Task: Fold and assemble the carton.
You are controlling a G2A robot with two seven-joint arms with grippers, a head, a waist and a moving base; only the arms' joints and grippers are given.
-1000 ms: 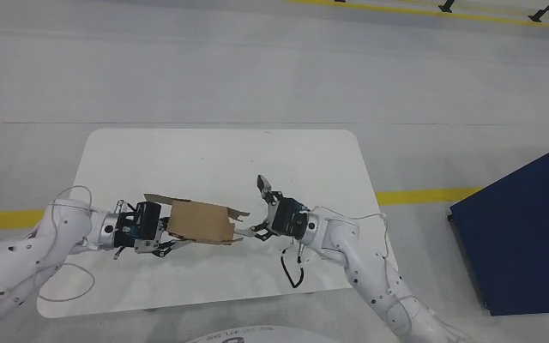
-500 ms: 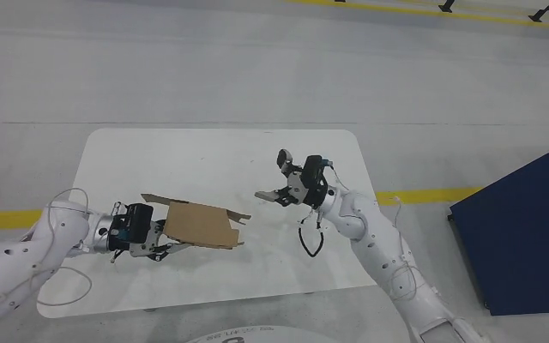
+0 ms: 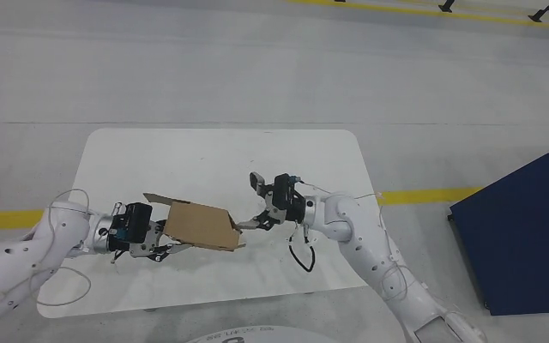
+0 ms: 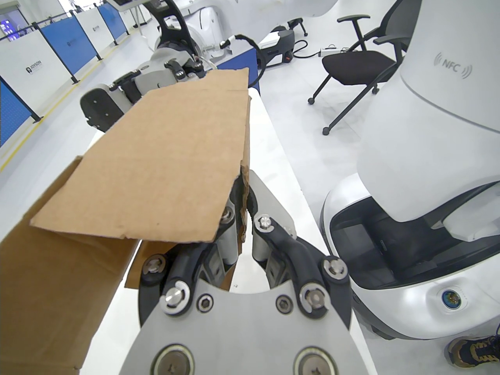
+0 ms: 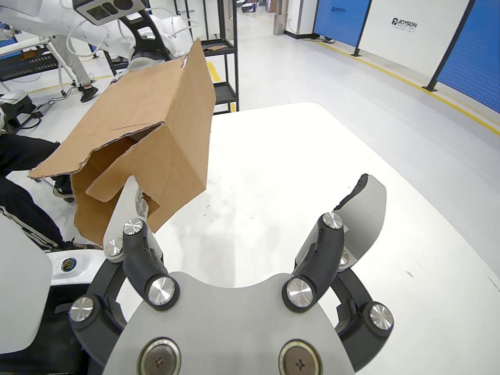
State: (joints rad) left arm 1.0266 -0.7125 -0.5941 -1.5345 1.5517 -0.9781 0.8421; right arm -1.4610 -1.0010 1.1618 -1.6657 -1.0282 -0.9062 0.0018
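A brown cardboard carton [image 3: 200,225], partly opened into a tube with loose flaps, is held just above the white table [image 3: 214,163]. My left gripper [image 3: 161,243] is shut on the carton's edge [image 4: 244,181] at its left end. The carton [image 5: 148,126] has an open end with torn-edged flaps facing my right gripper [image 5: 250,193]. My right gripper [image 3: 253,203] stands open at the carton's right end, one finger [image 5: 133,200] reaching into the open end, the other finger [image 5: 365,197] off to the side over the table.
The table's front edge lies close below both arms. A black cable [image 3: 300,253] hangs from the right arm over the table. A dark blue panel [image 3: 506,231] stands on the floor to the right. Bare tabletop [image 3: 214,163] lies behind the carton.
My right gripper pulled away up and to the right, then came back left to the carton's right end. The carton and left gripper barely shifted.
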